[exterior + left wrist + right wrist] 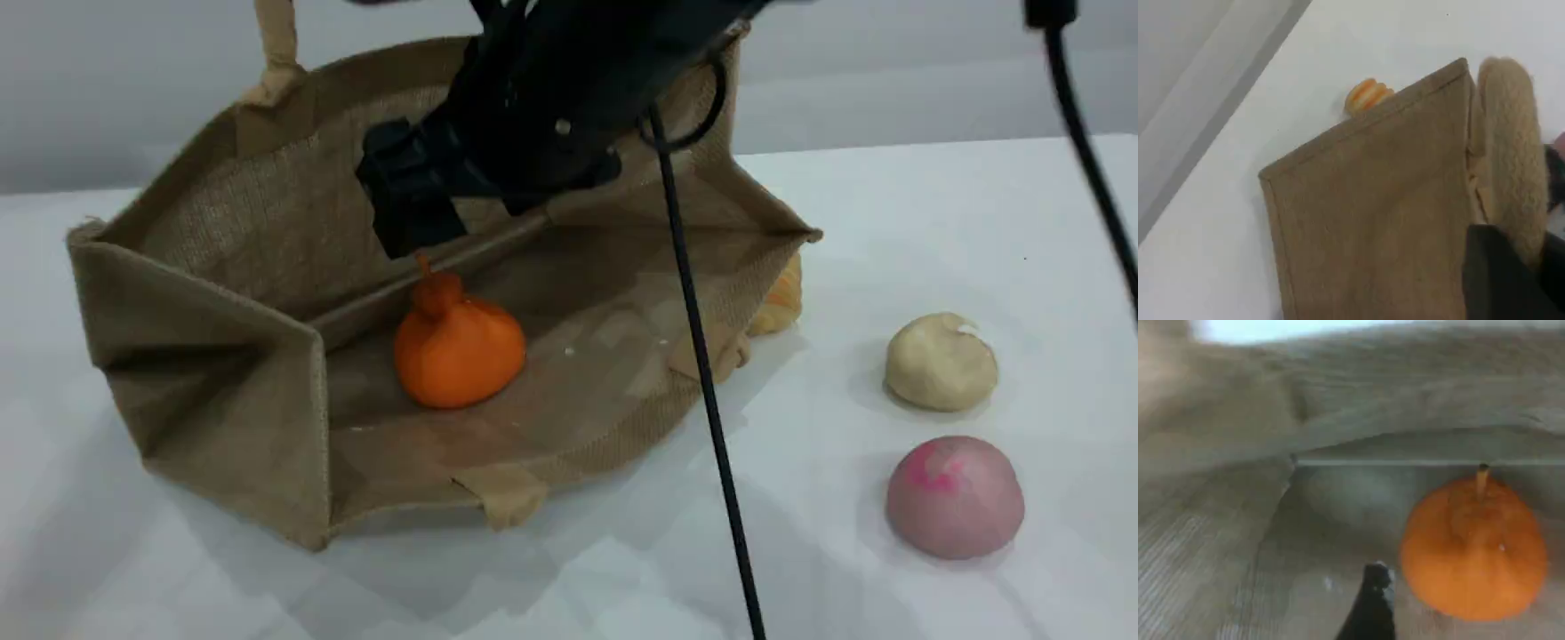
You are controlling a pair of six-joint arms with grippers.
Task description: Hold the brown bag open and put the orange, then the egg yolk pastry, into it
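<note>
We see the brown bag [231, 267] lying on its side toward the table's [933, 222] left part, its mouth gaping toward the near edge. The orange [458, 348] rests on the bag's lower inner wall, free of any grip, stem up. Our right gripper [411, 206] hangs just above it inside the bag with its jaws spread, holding nothing; the right wrist view shows one dark fingertip [1373, 603] beside the fruit. Our left gripper [1511, 273] is pressed together on the bag's padded handle [1511, 147], lifting the upper wall. The egg yolk pastry [941, 362] sits well right of the bag, with a pink bun [955, 497] just nearer the front edge. A striped orange bread [779, 298] peeks out behind the bag's right corner.
</note>
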